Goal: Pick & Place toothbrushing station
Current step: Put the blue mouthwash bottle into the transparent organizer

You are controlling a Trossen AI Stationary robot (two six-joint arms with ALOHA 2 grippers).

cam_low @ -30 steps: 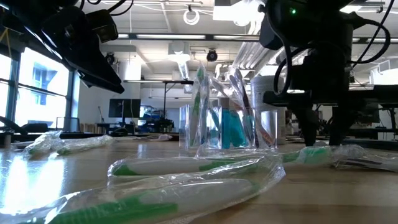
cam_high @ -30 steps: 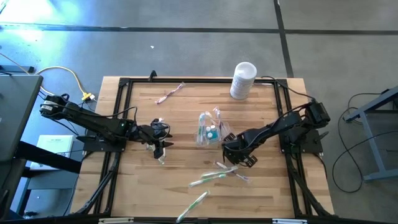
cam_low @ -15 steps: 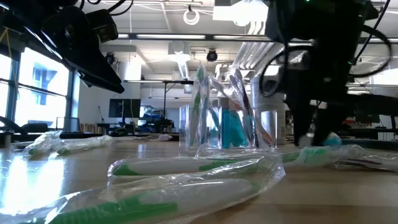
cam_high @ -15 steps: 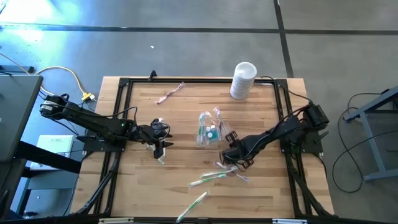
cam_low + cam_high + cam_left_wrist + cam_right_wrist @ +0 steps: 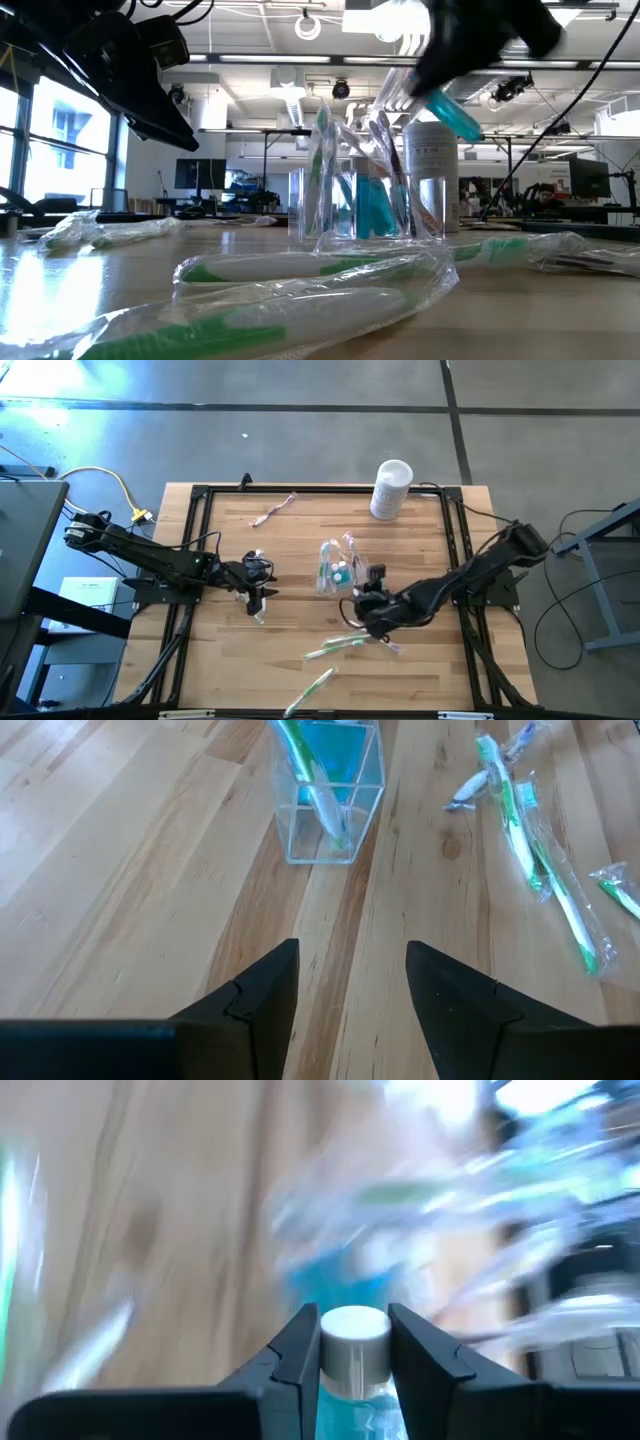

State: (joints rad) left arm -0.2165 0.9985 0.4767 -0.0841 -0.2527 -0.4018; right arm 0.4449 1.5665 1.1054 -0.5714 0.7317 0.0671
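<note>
Clear cup (image 5: 335, 568) upright mid-table, holding teal tubes and several wrapped toothbrushes that lean out past the rim; same cup (image 5: 365, 205) in the low view, with teal shapes and slanted brush handles inside. From the left wrist, cup (image 5: 330, 795) cut off at the top, showing a green-white brush and a teal mass within. White canister (image 5: 391, 488) upright near the far edge, well apart from the cup.

Right gripper (image 5: 366, 603) just beside the cup on its near right side, closed on a teal tube (image 5: 352, 1370) whose white cap sits between the two fingers (image 5: 298, 1348). In the low view, tube (image 5: 452, 112) raised and tilted above the cup, held under a dark arm. Everything beyond the cap in the right wrist view smeared: teal, green and clear streaks, wood grain and dark shapes, no outlines to make out.

Left gripper (image 5: 257, 600) left of the cup, hovering low with fingers (image 5: 262, 992) apart and nothing between them.

Loose wrapped brushes (image 5: 340, 645) on the table near the front, one more (image 5: 312, 689) nearer the front edge, a pink one (image 5: 272, 510) near the far left corner. Wrapped green brush (image 5: 310, 268) large across the low view's foreground, blocking much of the table behind.
</note>
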